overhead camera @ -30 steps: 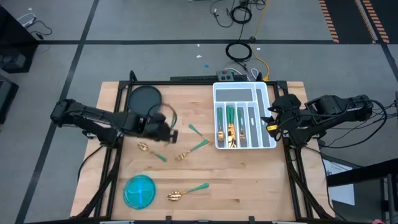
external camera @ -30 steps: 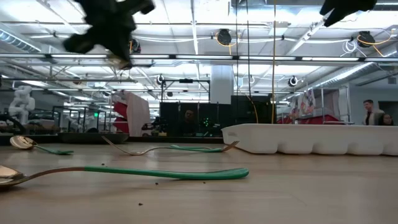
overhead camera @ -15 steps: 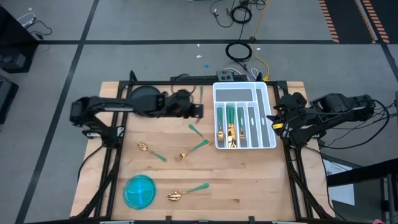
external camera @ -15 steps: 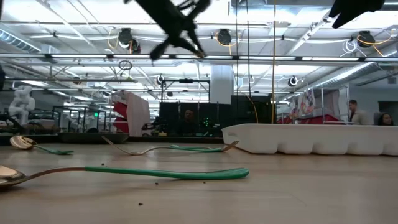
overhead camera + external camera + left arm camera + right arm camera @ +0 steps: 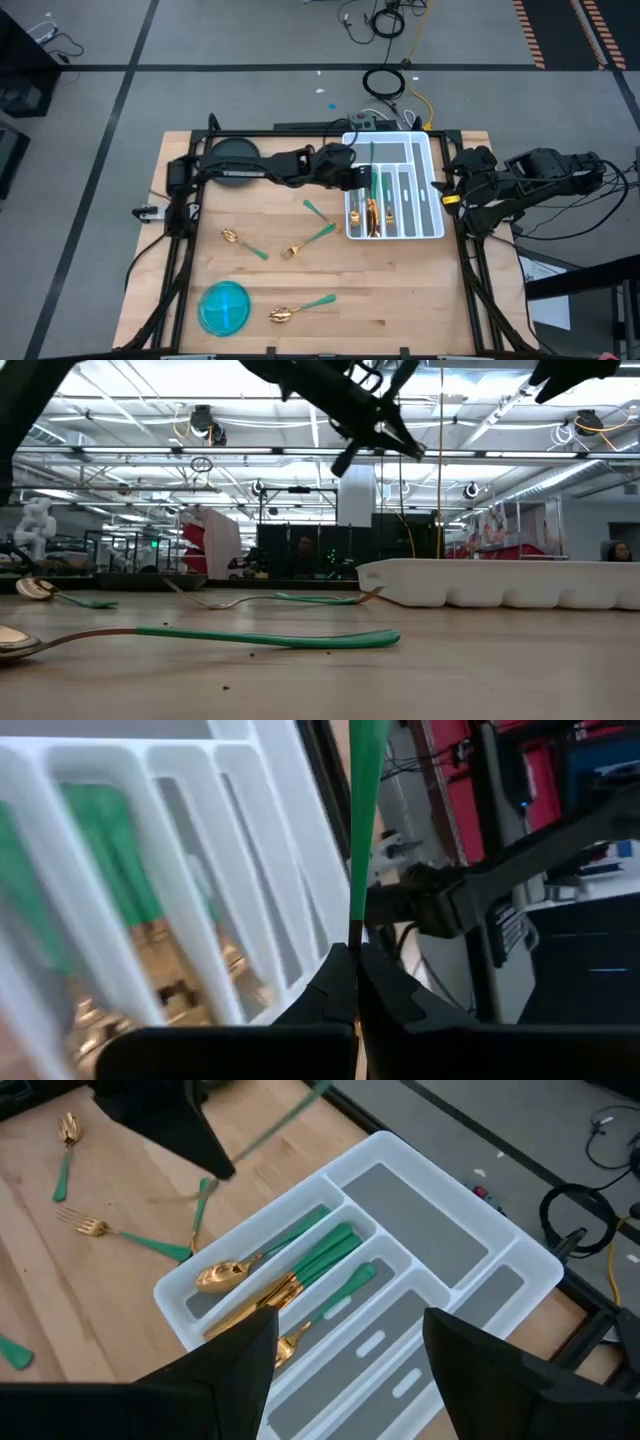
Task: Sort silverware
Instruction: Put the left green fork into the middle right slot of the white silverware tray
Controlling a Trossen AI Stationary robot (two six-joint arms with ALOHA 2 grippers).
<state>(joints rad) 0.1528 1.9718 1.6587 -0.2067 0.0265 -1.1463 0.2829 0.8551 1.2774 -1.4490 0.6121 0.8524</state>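
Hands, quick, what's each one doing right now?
Left hand: shut on a green-handled utensil, above the white tray.
Right hand: open, holding nothing, beside the tray.

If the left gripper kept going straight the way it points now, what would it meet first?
Most likely the white tray. The left gripper, shut on a green-handled utensil, points across the tray's slots toward the right gripper waiting beyond it. Height above the tray is unclear, so it might pass over.

High view looks straight down; low view, table-level; both share the tray.
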